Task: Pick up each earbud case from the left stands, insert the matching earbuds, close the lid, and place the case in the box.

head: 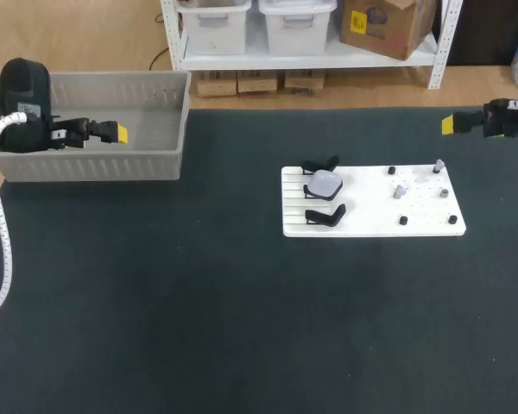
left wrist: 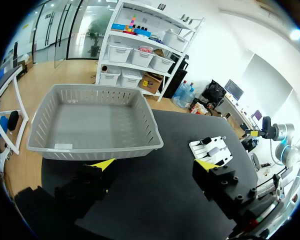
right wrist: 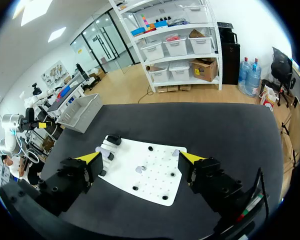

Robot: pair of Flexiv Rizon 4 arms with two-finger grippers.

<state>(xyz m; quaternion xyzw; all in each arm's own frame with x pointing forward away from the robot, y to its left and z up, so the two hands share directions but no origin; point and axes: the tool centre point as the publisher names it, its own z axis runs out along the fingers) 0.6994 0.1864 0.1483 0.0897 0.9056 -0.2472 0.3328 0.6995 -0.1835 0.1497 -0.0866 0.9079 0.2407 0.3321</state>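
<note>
Dark worktop [head: 198, 328] seen from above. At the upper left of the frame my left claw [head: 116, 133] hangs over a grey box [head: 95, 166], its fingers wide apart. At the upper right edge my right claw [head: 449, 124] hangs above the worktop, fingers also apart. Right of centre lies a white board [head: 371, 222]. On its left side stand 3 black stands [head: 325, 216], and a white case [head: 325, 184] sits on the middle 1. Small dark and grey pieces [head: 400, 191] dot the board's right half.

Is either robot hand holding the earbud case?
No, the earbud case sits on the white board, while the left gripper and right gripper are both open and empty.
</note>
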